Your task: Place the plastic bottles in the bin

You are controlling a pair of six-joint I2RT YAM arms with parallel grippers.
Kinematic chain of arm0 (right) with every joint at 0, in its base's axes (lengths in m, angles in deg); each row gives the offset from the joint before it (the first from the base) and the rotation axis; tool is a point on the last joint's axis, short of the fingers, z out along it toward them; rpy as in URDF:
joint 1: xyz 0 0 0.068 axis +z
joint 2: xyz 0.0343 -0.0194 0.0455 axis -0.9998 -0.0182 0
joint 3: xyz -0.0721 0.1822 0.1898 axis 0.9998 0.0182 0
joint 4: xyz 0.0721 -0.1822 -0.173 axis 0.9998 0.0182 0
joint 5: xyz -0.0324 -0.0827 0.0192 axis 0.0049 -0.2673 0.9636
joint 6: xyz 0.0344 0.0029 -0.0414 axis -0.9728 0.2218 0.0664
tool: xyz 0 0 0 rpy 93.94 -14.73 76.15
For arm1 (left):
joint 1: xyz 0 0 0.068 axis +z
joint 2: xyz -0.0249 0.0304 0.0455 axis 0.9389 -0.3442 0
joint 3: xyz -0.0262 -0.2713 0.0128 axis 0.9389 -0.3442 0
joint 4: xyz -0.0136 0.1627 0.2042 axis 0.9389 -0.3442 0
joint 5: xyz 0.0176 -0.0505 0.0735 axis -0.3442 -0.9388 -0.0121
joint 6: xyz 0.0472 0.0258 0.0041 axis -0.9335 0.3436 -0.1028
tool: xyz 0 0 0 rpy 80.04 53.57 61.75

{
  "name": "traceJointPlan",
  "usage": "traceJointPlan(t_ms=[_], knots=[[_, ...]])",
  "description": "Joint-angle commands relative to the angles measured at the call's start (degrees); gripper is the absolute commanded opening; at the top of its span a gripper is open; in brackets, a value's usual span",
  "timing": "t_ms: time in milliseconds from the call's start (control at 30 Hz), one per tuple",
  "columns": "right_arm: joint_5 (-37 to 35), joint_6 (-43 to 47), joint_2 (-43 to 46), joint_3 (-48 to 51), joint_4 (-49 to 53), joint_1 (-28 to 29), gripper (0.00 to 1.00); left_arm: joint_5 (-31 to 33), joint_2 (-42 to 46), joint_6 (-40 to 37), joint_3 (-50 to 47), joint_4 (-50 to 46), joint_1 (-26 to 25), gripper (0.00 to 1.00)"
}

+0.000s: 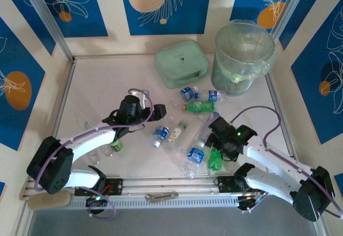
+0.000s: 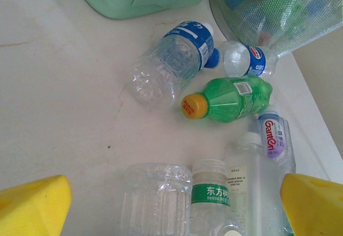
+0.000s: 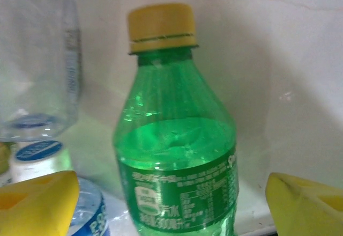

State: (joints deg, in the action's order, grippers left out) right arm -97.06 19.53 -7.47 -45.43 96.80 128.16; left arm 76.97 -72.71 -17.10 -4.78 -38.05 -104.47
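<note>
Left claw: spread wide and empty, one yellow fingertip at each side above a clear bottle with a green label
Right claw: fingers apart astride a green bottle with a yellow cap, a gap on both sides, no grip
Plastic bottles: scattered on the white table between the arms, none in a claw
Bin: upright at the far right, lined with a clear bag, well apart from the right claw
Mint-green case: just left of the bin
</note>
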Motion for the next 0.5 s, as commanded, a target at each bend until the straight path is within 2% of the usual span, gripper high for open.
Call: traceJointPlan(t_ms=[0, 200, 467], knots=[[-1.2, -5.1, 0.0, 2.7, -0.3, 1.0, 0.88, 0.9, 1.0, -0.5, -0.4, -1.0, 0.4, 0.99], [-2.3, -4.8, -1.3, 3.6, -3.5, 1.7, 0.82, 0.6, 0.4, 0.0, -0.5, -0.4, 0.5, 0.99], [-1.8, -3.8, -5.4, 4.1, -7.6, 1.7, 0.80, 0.8, 0.5, 0.0, -0.4, -0.7, 0.4, 0.99]])
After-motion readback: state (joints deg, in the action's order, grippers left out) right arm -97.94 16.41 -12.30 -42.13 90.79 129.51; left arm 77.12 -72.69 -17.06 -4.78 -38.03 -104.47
